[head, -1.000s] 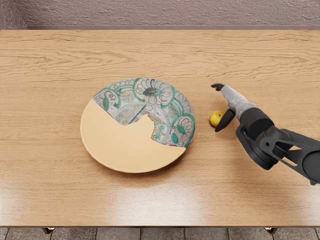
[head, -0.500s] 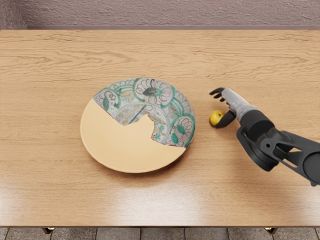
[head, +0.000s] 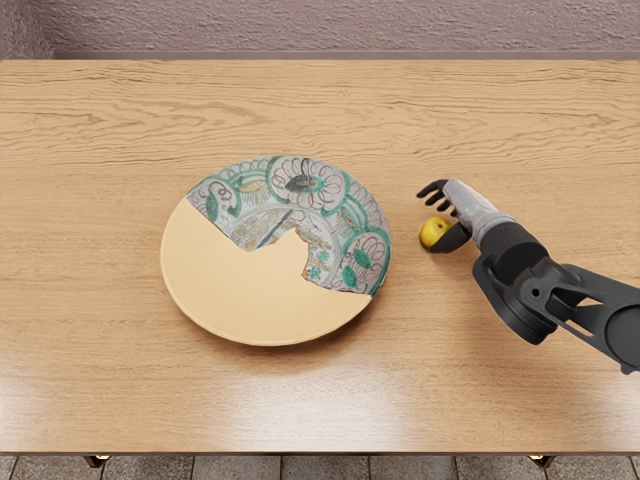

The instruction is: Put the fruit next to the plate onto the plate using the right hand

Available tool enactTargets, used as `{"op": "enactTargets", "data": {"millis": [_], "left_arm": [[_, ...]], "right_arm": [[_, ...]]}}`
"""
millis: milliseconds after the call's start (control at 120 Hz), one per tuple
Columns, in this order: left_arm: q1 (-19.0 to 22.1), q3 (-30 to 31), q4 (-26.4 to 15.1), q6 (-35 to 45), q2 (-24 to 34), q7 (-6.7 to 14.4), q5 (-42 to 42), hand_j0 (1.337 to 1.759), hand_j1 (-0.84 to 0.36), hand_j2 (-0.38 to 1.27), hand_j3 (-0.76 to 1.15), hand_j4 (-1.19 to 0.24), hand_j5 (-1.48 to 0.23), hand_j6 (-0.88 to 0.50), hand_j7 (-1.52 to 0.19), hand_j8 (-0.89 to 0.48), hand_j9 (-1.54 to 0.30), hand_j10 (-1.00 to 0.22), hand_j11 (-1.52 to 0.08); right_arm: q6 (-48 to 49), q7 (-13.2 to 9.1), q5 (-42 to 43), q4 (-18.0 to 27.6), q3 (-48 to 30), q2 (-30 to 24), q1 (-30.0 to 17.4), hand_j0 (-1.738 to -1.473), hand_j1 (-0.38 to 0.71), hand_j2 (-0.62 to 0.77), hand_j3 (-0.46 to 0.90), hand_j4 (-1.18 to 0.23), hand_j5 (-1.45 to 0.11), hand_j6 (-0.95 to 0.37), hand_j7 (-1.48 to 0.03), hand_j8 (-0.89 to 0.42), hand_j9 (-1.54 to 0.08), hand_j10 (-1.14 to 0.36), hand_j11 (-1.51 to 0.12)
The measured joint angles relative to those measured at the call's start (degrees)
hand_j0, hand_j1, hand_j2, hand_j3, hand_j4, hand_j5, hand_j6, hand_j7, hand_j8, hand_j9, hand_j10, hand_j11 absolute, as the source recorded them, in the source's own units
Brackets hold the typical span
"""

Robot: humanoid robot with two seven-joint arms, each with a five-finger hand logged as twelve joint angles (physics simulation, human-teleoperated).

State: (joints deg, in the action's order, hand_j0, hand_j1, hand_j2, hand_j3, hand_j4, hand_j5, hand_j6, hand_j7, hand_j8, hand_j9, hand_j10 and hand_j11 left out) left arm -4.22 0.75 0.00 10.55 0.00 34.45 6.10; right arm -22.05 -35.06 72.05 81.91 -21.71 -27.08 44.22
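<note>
A small yellow fruit (head: pixel 432 232) lies on the table just right of the plate (head: pixel 240 300), a round dish that is part tan and part green floral pattern. My right hand (head: pixel 441 214) reaches in from the right edge and sits at the fruit. Its dark fingers (head: pixel 434 192) stretch out just beyond the fruit's far side and the thumb (head: pixel 456 238) presses against its right side. The fruit still rests on the wood, a short gap away from the plate's rim. The left arm is out of sight.
The wooden table (head: pixel 320 110) runs to a stone wall at the back, and its front edge lies near the bottom of the picture. My right forearm (head: pixel 530 285) lies across the table's right side.
The right hand's fingers are still extended just beyond the fruit, and the thumb has closed in on it. The fruit has shifted slightly away from me.
</note>
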Motion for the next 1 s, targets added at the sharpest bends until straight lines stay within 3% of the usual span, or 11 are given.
{"op": "enactTargets", "data": {"millis": [383, 583, 825, 1000], "left_arm": [[0.0, 0.0, 0.0, 0.0, 0.0, 0.0, 0.0, 1.658, 0.35, 0.0, 0.0, 0.0, 0.0, 0.01, 0.0, 0.01, 0.0, 0.0, 0.0], [0.0, 0.0, 0.0, 0.0, 0.0, 0.0, 0.0, 1.658, 0.35, 0.0, 0.0, 0.0, 0.0, 0.01, 0.0, 0.01, 0.0, 0.0, 0.0], [0.0, -0.01, 0.0, 0.0, 0.0, -0.01, -0.01, 1.658, 0.35, 0.0, 0.0, 0.0, 0.0, 0.01, 0.0, 0.01, 0.0, 0.0, 0.0], [0.0, -0.01, 0.0, 0.0, 0.0, -0.01, 0.0, 1.658, 0.35, 0.0, 0.0, 0.0, 0.0, 0.01, 0.0, 0.01, 0.0, 0.0, 0.0]], "right_arm": [[-0.01, 0.06, -1.37, -0.2, 0.1, 0.18, -0.08, -1.658, 0.17, -0.08, 0.0, -0.43, -0.55, -0.43, -0.55, -0.43, -0.55, -0.43, -0.55], [0.06, 0.05, -1.8, -0.48, 0.26, 0.02, -0.09, -1.657, 0.23, 0.0, 0.0, -0.49, -0.63, -0.49, -0.63, -0.4, -0.64, -0.48, -0.64], [0.21, -0.02, -1.56, -0.8, 0.32, 0.25, -0.25, -1.649, 0.29, 0.04, 0.0, -0.55, -0.72, -0.51, -0.71, -0.34, -0.75, -0.44, -0.75], [0.15, -0.02, -1.3, -0.85, 0.06, 0.22, -0.71, -1.649, 0.24, 0.08, 0.0, -0.63, -0.74, -0.56, -0.78, -0.38, -0.79, -0.5, -0.81]]}}
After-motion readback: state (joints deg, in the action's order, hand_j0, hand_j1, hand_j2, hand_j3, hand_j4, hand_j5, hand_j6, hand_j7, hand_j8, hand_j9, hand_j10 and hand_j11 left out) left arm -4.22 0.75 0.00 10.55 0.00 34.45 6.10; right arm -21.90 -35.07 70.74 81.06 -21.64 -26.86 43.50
